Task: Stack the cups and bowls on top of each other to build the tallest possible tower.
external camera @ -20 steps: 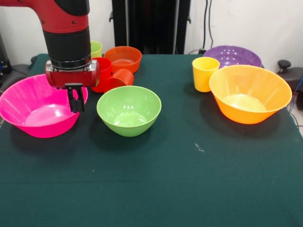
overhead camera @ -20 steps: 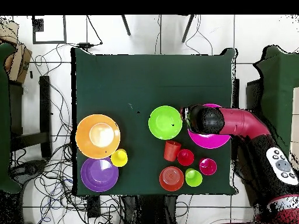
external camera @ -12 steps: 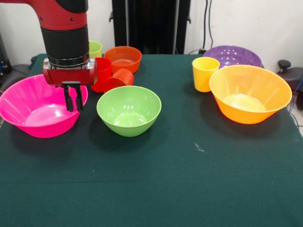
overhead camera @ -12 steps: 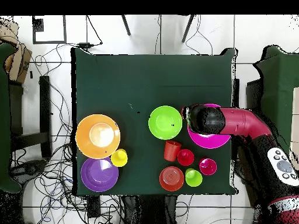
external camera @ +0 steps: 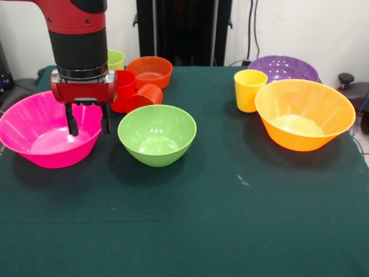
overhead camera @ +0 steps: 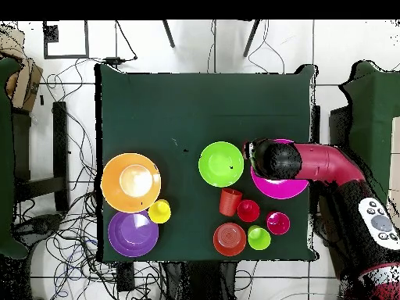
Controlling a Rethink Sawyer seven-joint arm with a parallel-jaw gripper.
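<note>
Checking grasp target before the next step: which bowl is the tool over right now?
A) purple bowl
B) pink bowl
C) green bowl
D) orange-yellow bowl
B: in the front view the open tool hangs over the pink bowl, near the rim that faces the green bowl, with nothing between its fingers.

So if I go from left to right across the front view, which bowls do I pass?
Pink bowl → green bowl → small orange-red bowl at the back, overlapping the green one's span → purple bowl → big orange-yellow bowl.
</note>
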